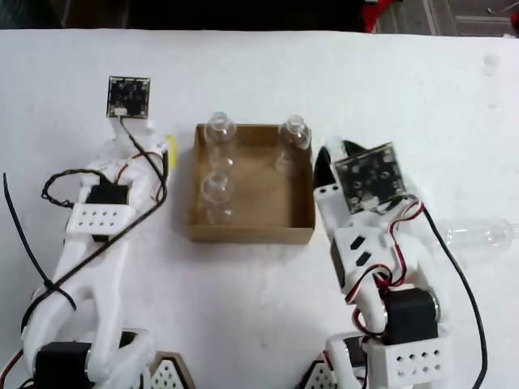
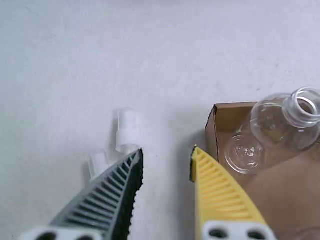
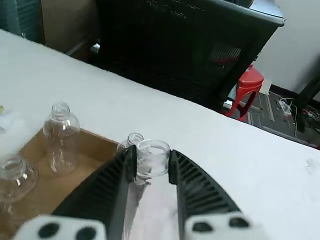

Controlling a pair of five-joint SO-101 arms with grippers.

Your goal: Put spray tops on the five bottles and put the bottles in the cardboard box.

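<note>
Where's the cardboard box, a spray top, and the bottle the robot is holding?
cardboard box (image 1: pixel 251 234), high view, the wall nearest the arms.
spray top (image 2: pixel 125 132), left wrist view, its white body.
held bottle (image 3: pixel 152 156), right wrist view, its open neck between the jaws.

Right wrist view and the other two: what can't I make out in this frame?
- Held bottle: below the neck, its body is largely covered by the right gripper in the right wrist view.
- Spray tops: partly behind a finger of the left gripper in the left wrist view; count unclear.
- Lying bottle: faint at the high view's right edge; whether it has a top is unclear.
</note>
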